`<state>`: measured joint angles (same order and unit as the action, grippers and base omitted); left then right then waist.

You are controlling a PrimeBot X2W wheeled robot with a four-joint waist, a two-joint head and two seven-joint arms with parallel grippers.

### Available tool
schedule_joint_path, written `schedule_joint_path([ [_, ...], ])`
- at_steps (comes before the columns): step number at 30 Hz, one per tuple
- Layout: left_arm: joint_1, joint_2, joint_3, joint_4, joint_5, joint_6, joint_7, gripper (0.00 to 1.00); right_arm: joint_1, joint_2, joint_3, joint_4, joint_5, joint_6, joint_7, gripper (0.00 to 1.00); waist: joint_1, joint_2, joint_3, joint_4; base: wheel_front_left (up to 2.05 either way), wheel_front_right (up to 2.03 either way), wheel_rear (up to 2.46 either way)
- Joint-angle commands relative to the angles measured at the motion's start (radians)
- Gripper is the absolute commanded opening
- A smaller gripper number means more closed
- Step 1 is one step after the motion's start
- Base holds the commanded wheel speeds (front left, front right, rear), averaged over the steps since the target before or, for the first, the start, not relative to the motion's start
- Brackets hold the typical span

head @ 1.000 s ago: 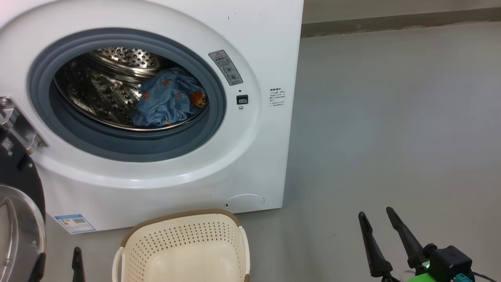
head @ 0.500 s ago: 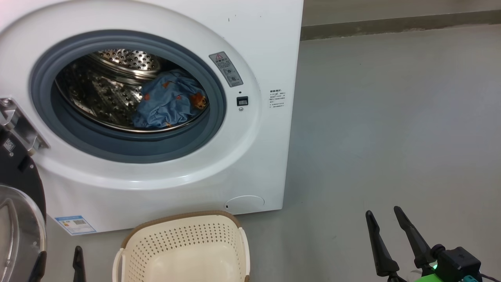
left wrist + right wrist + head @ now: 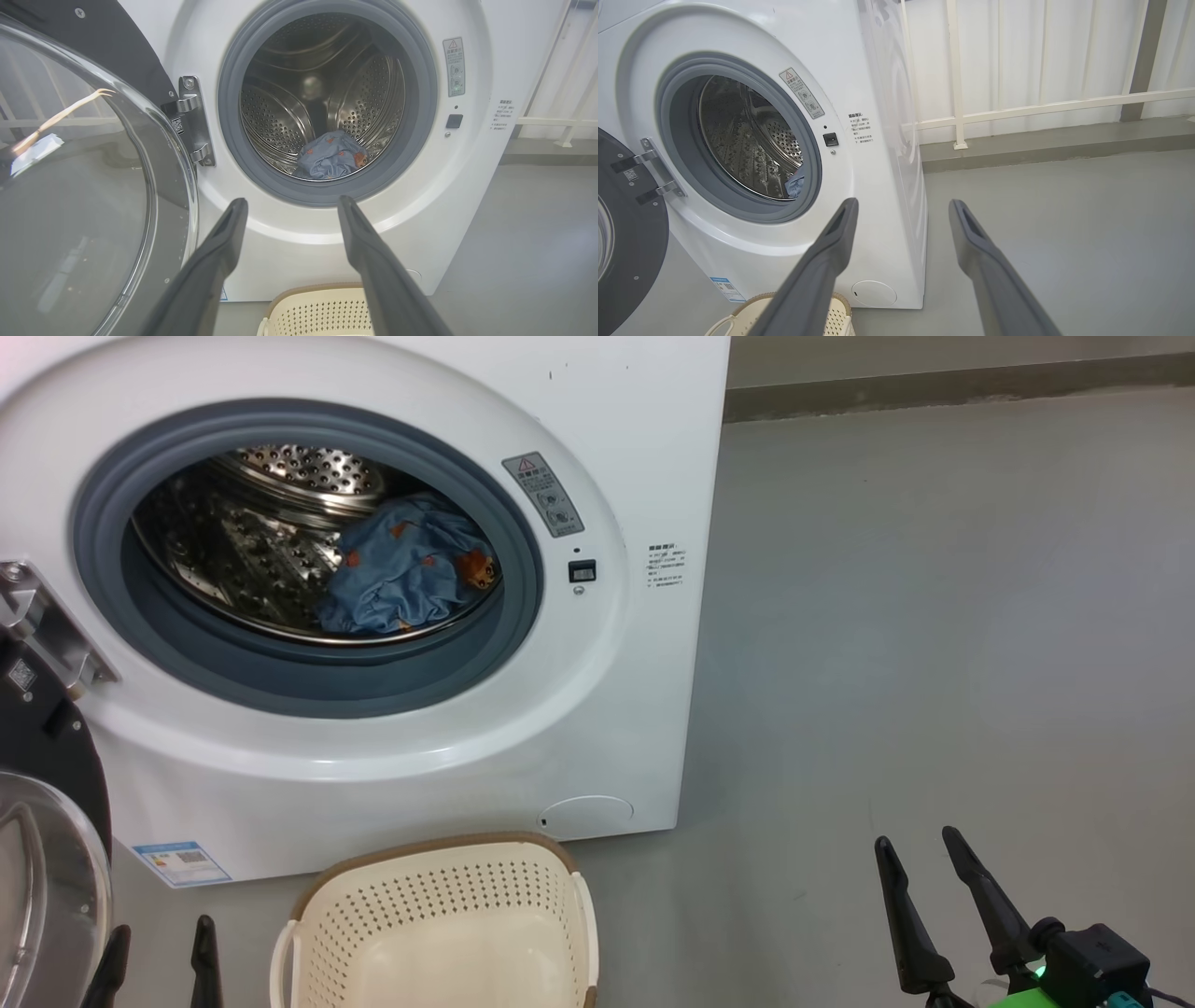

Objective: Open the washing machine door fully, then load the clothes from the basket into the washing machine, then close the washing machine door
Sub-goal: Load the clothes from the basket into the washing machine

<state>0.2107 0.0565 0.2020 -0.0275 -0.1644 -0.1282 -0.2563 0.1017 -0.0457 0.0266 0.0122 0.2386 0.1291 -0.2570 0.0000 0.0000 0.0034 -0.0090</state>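
Note:
The washing machine stands with its round mouth uncovered. Its door hangs swung out at the left on a metal hinge, with the glass bowl toward me. Light-blue clothes with orange figures lie in the steel drum. Nothing lies in the cream basket, which sits on the floor in front of the machine. My left gripper is open beside the door and left of the basket, nothing between its fingers. My right gripper is open over bare floor at the right.
Grey floor stretches right of the machine. A white railing and a pale wall run behind it. The door's metal hinge juts from the machine's left side.
Both grippers have shifted slightly to the right and stay open. The clothes, basket and door are unchanged apart from a small camera shift.

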Motion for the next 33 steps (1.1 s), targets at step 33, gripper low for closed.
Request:
schedule_joint_path([
  [33, -0.052, 0.046, 0.030, -0.024, -0.045, -0.002, -0.006, 1.00, -0.032, -0.004, 0.035, -0.020, 0.002, 0.002, -0.005, 1.00, 0.0000, 0.0000, 0.036, 0.008, -0.02, 0.02, 0.00],
])
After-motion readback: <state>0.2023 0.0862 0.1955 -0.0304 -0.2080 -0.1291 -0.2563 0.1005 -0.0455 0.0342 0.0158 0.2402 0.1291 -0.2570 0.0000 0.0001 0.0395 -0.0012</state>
